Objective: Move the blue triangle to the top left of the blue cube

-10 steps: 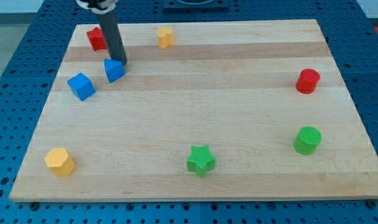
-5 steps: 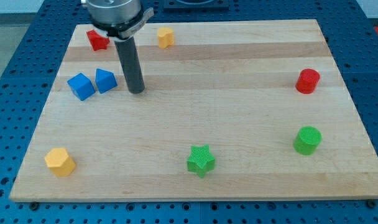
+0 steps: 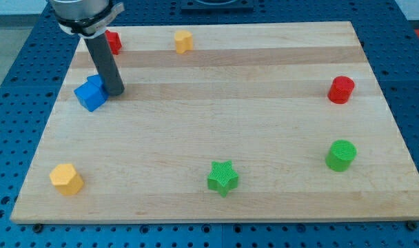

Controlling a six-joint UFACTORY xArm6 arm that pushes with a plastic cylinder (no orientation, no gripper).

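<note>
No readable writing anywhere. Near edge: yellow block (image 3: 65, 178), green star (image 3: 222, 177), green cylinder (image 3: 341, 155). Mid tabletop (image 3: 216, 131): red cylinder (image 3: 341, 89); blue cube (image 3: 89, 96) touching blue triangle (image 3: 97, 83) (mostly hidden behind rod). My tip (image 3: 116, 93), gripperless tool holding nothing, sits against triangle's right side. Far: red block (image 3: 113, 41), yellow block (image 3: 184, 41).

Blocks on board — two blue (image 3: 89, 96), two red (image 3: 341, 89), two green (image 3: 222, 178), two yellow (image 3: 65, 178); eight total.
</note>
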